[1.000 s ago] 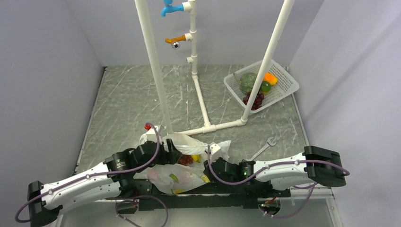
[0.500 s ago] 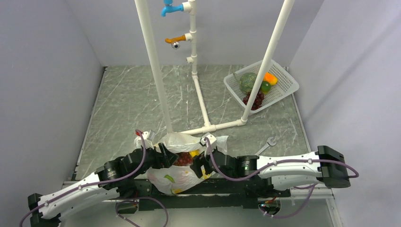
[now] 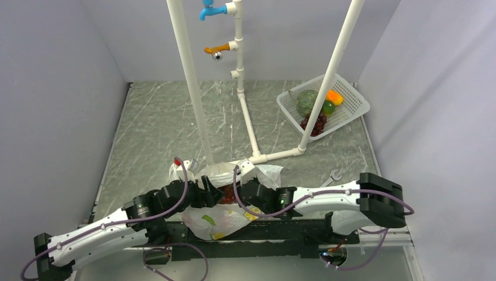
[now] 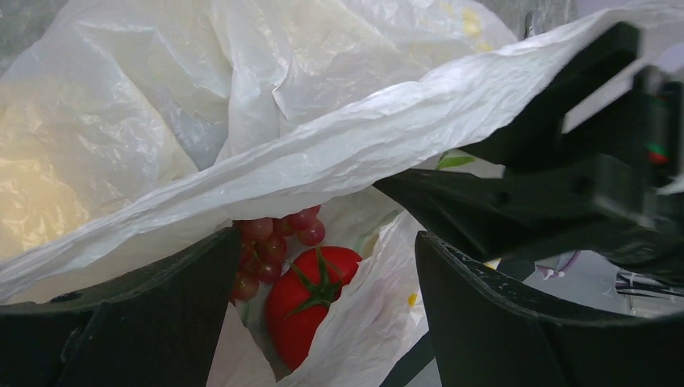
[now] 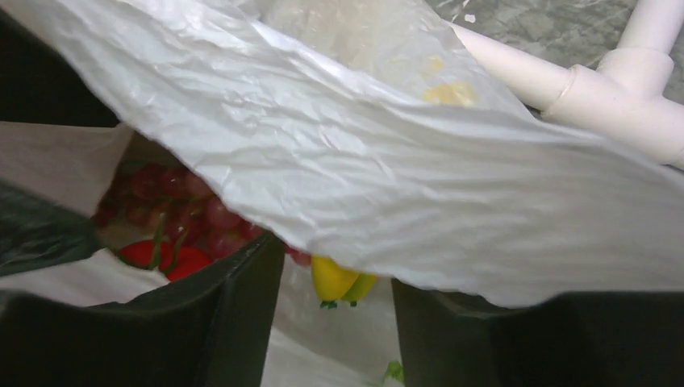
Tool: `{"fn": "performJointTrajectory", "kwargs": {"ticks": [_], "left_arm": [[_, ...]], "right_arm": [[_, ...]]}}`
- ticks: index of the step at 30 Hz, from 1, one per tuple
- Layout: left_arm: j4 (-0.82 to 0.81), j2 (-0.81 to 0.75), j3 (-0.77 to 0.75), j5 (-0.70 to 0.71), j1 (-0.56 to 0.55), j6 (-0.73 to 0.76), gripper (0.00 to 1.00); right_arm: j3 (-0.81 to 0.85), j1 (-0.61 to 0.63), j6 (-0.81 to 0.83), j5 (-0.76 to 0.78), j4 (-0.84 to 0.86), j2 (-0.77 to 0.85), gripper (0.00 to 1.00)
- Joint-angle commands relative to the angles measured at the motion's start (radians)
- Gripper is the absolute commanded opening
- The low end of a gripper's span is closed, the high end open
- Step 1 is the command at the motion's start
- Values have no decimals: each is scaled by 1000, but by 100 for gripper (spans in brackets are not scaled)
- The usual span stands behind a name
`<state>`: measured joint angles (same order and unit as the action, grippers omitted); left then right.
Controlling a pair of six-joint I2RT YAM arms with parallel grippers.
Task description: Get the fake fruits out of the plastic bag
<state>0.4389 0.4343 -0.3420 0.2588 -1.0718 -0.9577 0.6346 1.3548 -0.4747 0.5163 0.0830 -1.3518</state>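
A: Where is the bag (image 3: pixel 225 218) now?

B: It lies at the near edge of the surface (image 3: pixel 158 129), in the middle. The left hand (image 3: pixel 210 192) and the right hand (image 3: pixel 244 190) are at its mouth. The left is spread wide, the right half open and closing, both grasping nothing.

A: And the fruits?

B: All inside: grapes (image 4: pixel 270 242), a red fruit (image 4: pixel 310 298) and a yellow fruit (image 5: pixel 335 280). I think they are light, hard and slippery. The bag is thin and soft, so it may cling. Better to take the red fruit around its widest part.
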Motion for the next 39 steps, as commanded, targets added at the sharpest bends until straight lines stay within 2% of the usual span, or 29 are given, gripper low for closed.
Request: {"fn": "performJointTrajectory", "kwargs": {"ticks": [1, 8, 13, 21, 25, 28, 30, 34, 39], "left_arm": [[32, 2, -74, 5, 2, 32, 85], [-2, -21, -32, 7, 2, 8, 85], [38, -13, -24, 17, 2, -12, 84], [134, -18, -94, 58, 3, 36, 84], [130, -29, -133, 51, 2, 80, 84], [150, -31, -169, 65, 3, 103, 84], [178, -31, -207, 84, 3, 121, 85], [242, -20, -291, 155, 3, 184, 85], [350, 30, -363, 234, 3, 187, 87]], "right_arm": [[46, -21, 46, 18, 103, -66, 51], [71, -26, 62, 53, 119, -195, 49], [98, -26, 79, 71, 102, -227, 33], [68, -11, 79, 55, -11, -22, 13], [34, -12, 62, 35, -90, 96, 9], [-5, -15, 100, -37, -90, 161, 8], [-23, -15, 124, -59, -93, 165, 0], [-32, -16, 131, -82, -135, 163, 0], [-53, -12, 155, -179, -153, 258, 0]]}}
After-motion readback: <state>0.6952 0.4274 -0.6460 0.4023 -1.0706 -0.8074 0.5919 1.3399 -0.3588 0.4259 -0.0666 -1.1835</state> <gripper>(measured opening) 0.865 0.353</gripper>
